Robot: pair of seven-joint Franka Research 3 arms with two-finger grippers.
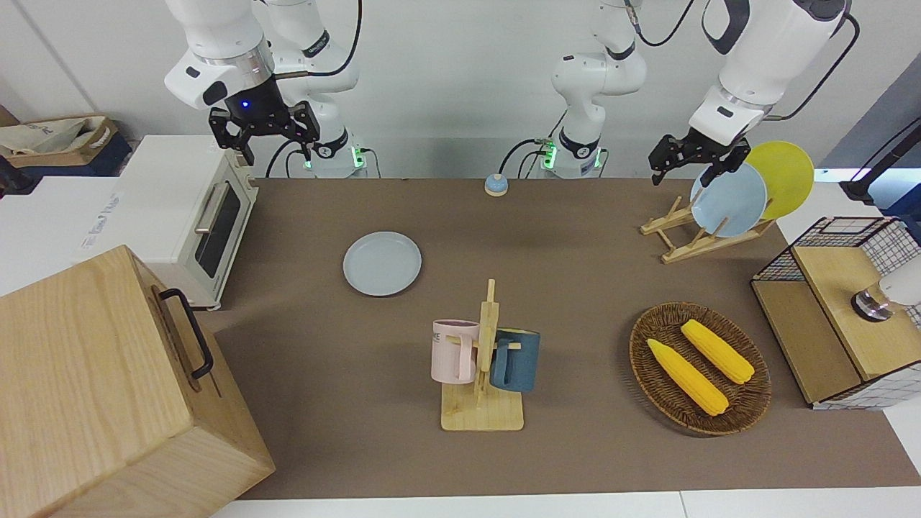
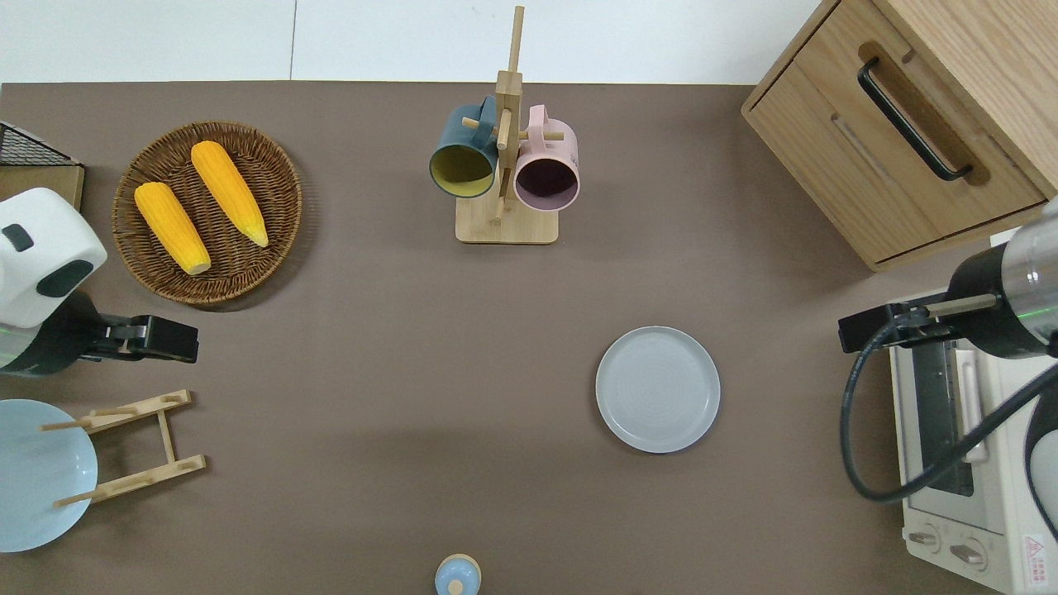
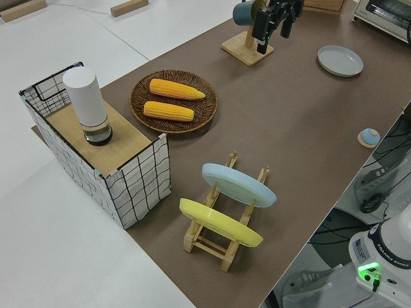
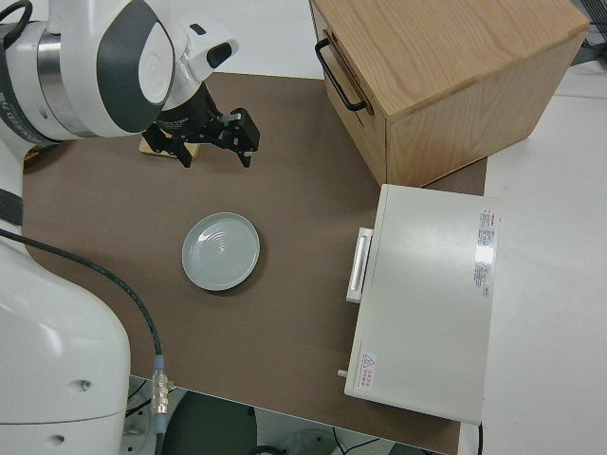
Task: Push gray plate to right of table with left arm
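Gray plate (image 2: 658, 388) lies flat on the brown table (image 2: 372, 355), toward the right arm's end, nothing on it and nothing touching it. Nearer the robots than the mug rack (image 2: 504, 157), which carries a blue mug (image 2: 463, 161) and a pink mug (image 2: 547, 169). White toaster oven (image 2: 963, 463) sits beside the plate at the table's right-arm end, w/ a wooden drawer cabinet (image 2: 909, 132) farther from the robots.

Left gripper (image 1: 694, 162) is up in the air at the left arm's end, over the table edge between the corn basket (image 2: 211, 211) and the plate stand (image 2: 132, 446); fingers spread apart, gripping nothing, well apart from the gray plate. Stand holds a sky-blue plate (image 1: 728, 199) and a yellow plate (image 1: 781, 178). Basket has two corn cobs (image 2: 198, 202).

Right gripper (image 1: 265, 131) is parked, blue wrist light on, fingers apart and empty.
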